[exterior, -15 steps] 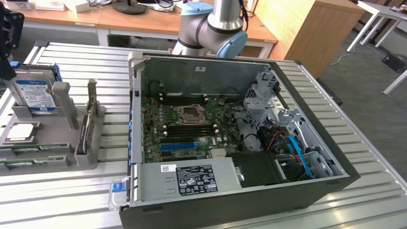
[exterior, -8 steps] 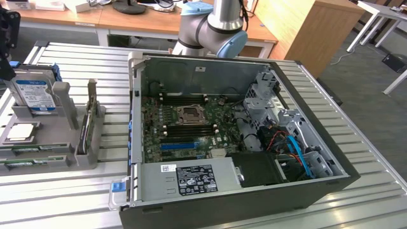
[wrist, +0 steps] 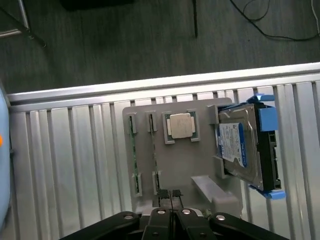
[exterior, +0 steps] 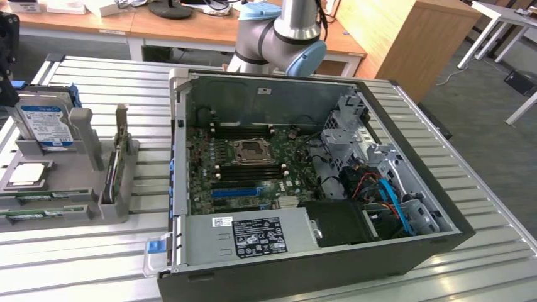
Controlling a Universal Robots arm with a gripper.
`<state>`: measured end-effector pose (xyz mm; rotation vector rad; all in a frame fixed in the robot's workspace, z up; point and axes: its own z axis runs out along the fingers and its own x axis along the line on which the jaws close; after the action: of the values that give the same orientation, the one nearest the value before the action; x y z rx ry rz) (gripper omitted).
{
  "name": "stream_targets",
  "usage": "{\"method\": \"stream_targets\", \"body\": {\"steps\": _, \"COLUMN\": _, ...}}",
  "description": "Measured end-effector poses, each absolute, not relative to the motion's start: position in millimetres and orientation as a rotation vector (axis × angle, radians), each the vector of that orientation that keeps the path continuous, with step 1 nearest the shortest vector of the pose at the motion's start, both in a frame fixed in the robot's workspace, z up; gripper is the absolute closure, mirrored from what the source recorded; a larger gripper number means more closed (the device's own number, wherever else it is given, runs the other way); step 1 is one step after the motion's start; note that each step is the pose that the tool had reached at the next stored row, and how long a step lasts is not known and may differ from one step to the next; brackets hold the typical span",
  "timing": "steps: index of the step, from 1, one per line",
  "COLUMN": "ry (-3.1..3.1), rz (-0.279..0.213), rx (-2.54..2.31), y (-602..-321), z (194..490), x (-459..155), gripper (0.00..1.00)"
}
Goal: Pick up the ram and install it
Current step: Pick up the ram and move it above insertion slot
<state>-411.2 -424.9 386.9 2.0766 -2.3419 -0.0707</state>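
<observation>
Closed fingers [wrist: 165, 196] well above the ram [wrist: 154, 152] in its gray holder [wrist: 185, 165]

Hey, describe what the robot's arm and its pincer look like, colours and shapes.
The arm is a round silver-grey metal tube with bulky rounded joints capped in light blue. The pincer is black, built of angular linked bars pinned with round silver bolts, narrowing to two slim dark fingers.

I see my silver arm with pale blue joint caps [exterior: 281, 38] rising upright at the top of the exterior view. My black end effector [wrist: 170, 195] points downward, its slim jaws pressed together.
</observation>
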Motion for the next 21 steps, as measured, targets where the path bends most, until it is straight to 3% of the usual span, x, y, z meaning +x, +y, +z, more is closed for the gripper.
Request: {"method": "stream_targets", "body": {"steps": 21, "ry": -2.267, "rz": -0.068, "rx": 2.154, "y": -424.9, "z": 386.8, "x": -411.3, "gripper": 0.89}}
